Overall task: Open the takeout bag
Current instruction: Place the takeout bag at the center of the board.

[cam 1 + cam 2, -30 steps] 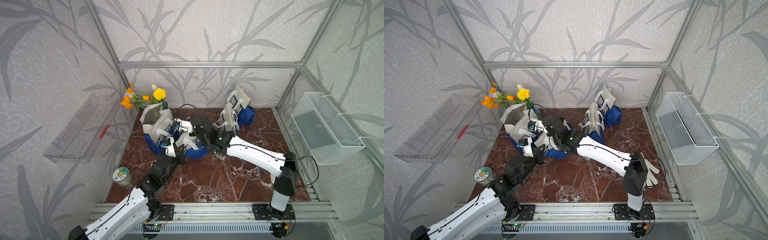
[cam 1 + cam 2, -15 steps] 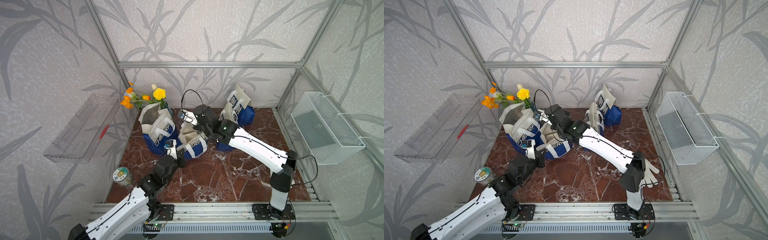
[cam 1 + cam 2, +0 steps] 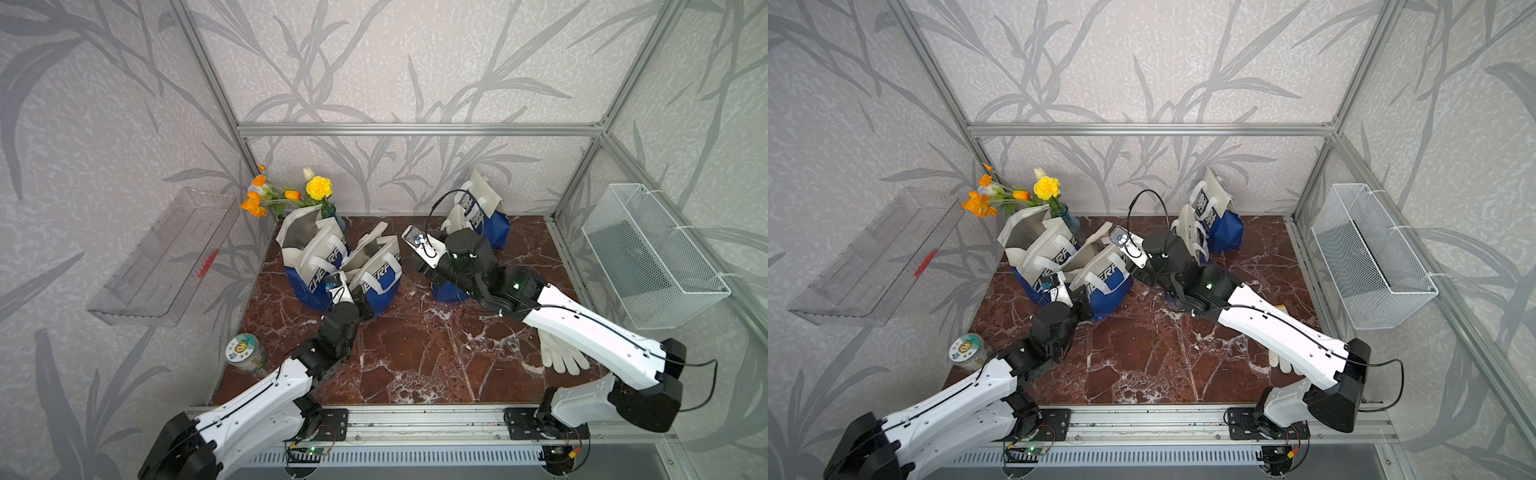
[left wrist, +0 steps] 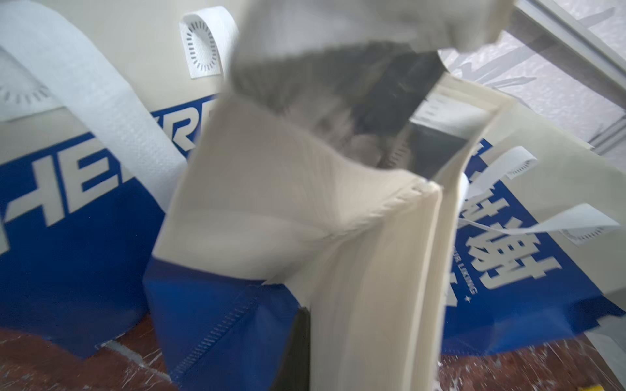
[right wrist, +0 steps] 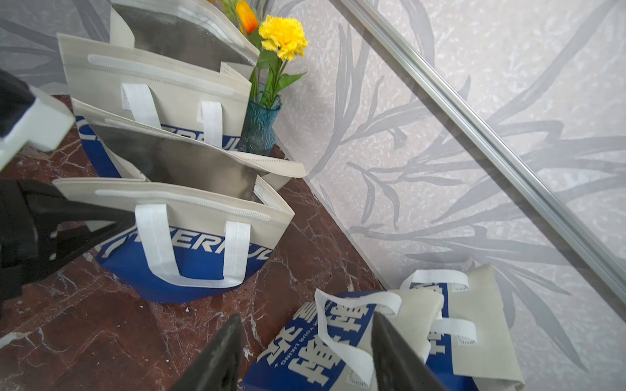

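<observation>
The takeout bag, cream over blue with white handles, stands at the left of the marble floor. Its mouth is spread and its flap is up, so the silver lining shows. My left gripper is shut on the bag's cream side panel. One dark finger shows beside the fabric. My right gripper is open and holds nothing. It hovers to the right of the takeout bag, above a closed blue bag, and the arm covers it from above.
A second open bag stands behind, beside a vase of flowers. Another closed bag stands at the back right. A jar sits front left and a white glove front right. A wire basket and a clear tray hang on the walls.
My right gripper has let go of the takeout bag's top, opened, and swung up and to the right. The bag's mouth now stands spread. The left gripper kept its hold.
</observation>
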Action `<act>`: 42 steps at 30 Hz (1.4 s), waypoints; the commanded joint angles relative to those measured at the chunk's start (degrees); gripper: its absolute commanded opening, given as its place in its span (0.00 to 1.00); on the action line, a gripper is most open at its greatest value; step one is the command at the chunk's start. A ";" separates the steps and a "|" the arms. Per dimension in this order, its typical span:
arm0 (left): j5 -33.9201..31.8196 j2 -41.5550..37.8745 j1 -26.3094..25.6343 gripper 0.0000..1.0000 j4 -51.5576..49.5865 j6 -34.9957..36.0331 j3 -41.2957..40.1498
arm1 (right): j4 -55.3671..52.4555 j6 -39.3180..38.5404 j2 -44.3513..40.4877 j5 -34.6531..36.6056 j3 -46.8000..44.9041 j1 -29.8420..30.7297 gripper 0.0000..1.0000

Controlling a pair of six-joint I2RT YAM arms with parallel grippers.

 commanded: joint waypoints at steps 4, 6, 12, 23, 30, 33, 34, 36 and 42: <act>-7.52 12.41 -0.14 0.29 4.98 0.06 8.49 | 3.21 4.92 -7.46 3.99 -9.85 -0.89 0.60; -7.41 14.58 -0.09 0.50 4.85 1.23 10.51 | 3.70 5.29 -10.31 3.70 -13.16 -1.50 0.61; -2.39 19.54 0.16 0.84 6.45 8.53 16.20 | 2.97 10.20 -17.40 4.70 -18.66 -6.03 0.63; 21.51 11.37 -0.11 1.00 10.80 14.49 5.44 | -7.88 17.38 -20.64 -1.36 -17.95 -14.82 0.67; 34.39 1.82 -0.50 0.98 3.42 18.59 1.82 | -9.09 22.10 -23.84 -3.15 -19.77 -17.45 0.69; 38.31 1.95 -1.86 0.95 2.45 18.62 3.28 | -10.40 23.96 -24.24 -0.70 -20.51 -18.60 0.69; 38.14 2.80 -2.93 0.94 2.52 18.46 4.07 | -11.00 24.85 -24.14 0.85 -20.92 -19.14 0.69; 38.06 5.09 -4.89 0.92 3.95 18.53 5.63 | -11.57 26.63 -23.53 3.78 -21.85 -21.00 0.68; 34.92 15.86 -9.21 0.90 8.96 17.36 12.00 | -5.49 31.68 -16.10 -9.84 -26.49 -33.09 0.65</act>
